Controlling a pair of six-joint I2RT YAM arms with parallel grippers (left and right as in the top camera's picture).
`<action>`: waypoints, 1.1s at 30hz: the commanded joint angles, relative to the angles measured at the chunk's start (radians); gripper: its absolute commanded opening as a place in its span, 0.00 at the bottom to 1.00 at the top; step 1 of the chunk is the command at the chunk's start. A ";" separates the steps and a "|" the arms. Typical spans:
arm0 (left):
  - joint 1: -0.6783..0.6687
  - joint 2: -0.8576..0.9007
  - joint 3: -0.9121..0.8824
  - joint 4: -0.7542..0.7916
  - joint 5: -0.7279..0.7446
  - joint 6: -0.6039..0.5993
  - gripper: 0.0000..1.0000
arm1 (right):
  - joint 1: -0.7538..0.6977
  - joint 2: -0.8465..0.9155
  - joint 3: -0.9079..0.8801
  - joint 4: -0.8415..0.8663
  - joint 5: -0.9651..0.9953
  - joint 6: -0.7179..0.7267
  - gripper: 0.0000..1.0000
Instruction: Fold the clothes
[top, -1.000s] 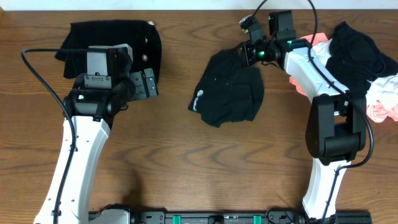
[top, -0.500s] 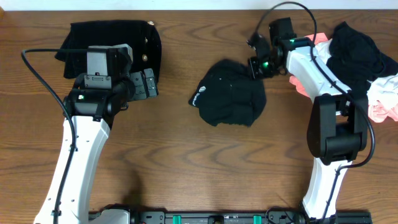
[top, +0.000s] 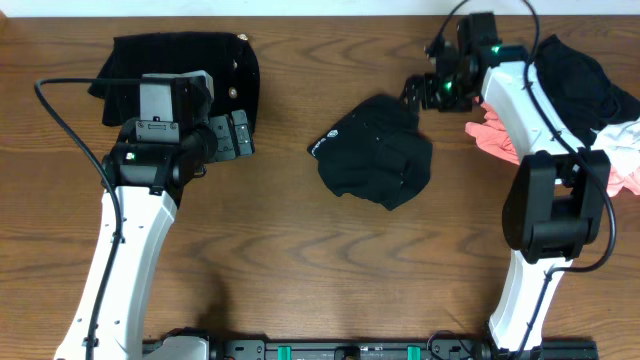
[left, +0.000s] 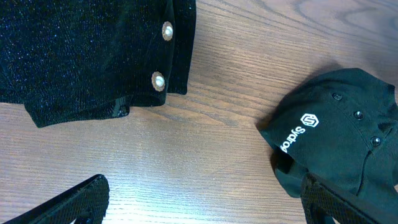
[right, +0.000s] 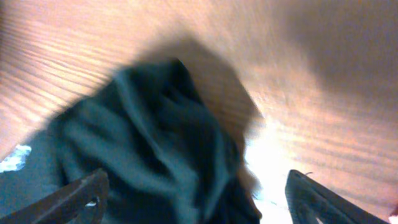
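A crumpled black shirt (top: 378, 152) with a small white logo lies in the middle of the table. It also shows in the left wrist view (left: 339, 140) and, blurred, in the right wrist view (right: 155, 143). My right gripper (top: 415, 94) hovers open at the shirt's upper right corner, and its jaws (right: 196, 199) stand wide with nothing clamped. A folded black garment with pearl buttons (top: 175, 60) (left: 93, 56) lies at the top left. My left gripper (top: 240, 135) (left: 205, 208) is open over bare wood just below that garment, holding nothing.
A pile of black, pink and white clothes (top: 590, 95) sits at the right edge behind the right arm. The left arm's body covers part of the folded black garment. Bare wood table (top: 300, 260) stretches across the front.
My right gripper, shut on the black shirt a second ago, has opened and let it go. It has moved to the right, and the shirt has settled slightly rightward. The left arm stayed still.
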 joint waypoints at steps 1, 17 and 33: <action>0.005 0.006 -0.006 -0.002 -0.010 0.026 0.98 | 0.023 -0.021 0.087 -0.036 -0.077 -0.019 0.75; 0.005 0.006 -0.006 0.013 -0.010 0.029 0.98 | 0.211 -0.021 -0.116 -0.107 0.039 0.106 0.01; 0.005 0.006 -0.006 0.013 -0.010 0.048 0.98 | 0.192 -0.086 -0.195 0.012 -0.005 0.159 0.08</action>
